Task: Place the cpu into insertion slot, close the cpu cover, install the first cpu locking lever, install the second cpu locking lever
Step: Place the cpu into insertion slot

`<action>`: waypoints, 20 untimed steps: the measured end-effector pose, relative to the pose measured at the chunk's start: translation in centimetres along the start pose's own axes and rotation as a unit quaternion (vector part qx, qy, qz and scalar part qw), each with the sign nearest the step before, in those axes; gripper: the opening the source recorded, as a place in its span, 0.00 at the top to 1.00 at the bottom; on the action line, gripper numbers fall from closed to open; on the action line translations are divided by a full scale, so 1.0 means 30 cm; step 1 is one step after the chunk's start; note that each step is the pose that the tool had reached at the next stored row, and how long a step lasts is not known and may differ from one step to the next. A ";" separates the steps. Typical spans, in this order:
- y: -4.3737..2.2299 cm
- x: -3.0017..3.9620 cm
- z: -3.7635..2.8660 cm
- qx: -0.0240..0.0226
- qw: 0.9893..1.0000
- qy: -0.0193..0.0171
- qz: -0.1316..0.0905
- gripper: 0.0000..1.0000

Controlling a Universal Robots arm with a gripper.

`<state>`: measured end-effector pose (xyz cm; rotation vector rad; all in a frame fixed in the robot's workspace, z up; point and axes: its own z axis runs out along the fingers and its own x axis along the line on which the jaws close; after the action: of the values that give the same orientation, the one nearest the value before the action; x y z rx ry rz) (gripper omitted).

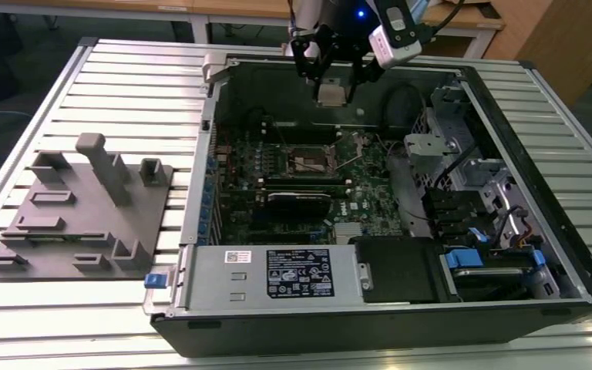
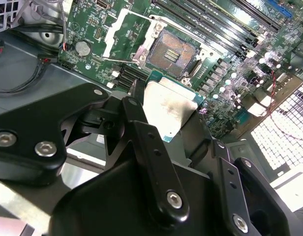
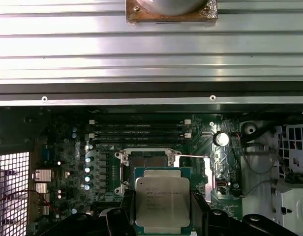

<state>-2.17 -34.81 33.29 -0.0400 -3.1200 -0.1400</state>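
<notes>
My gripper (image 1: pixel 332 86) hangs above the far end of the open computer case, shut on the cpu (image 1: pixel 332 95), a small silver-topped square chip. In both wrist views the cpu (image 2: pixel 167 105) (image 3: pixel 162 200) sits between two black fingers (image 2: pixel 141 128) (image 3: pixel 123 212), held clear above the green motherboard (image 1: pixel 363 185). The insertion slot (image 1: pixel 311 160) (image 2: pixel 172 50) lies open below, its dark pin field bare; the cpu partly hides the insertion slot (image 3: pixel 145 162) in the first wrist view. The cpu cover (image 2: pixel 123 27) is swung back beside the slot, and a thin lever wire (image 2: pixel 117 59) stands free.
A power supply box (image 1: pixel 275 274) with a white label fills the case's near end. Drive bays and cables (image 1: pixel 481 200) crowd the exterior view's right. Long memory slots (image 2: pixel 225 24) run beside the socket. A grey fixture block (image 1: pixel 80 208) sits on the slatted table (image 1: pixel 132 85).
</notes>
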 end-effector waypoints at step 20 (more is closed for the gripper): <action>-0.001 0.001 0.011 0.000 1.000 0.000 0.000 0.46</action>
<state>-2.20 -34.81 32.95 -0.0402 -3.1199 -0.1400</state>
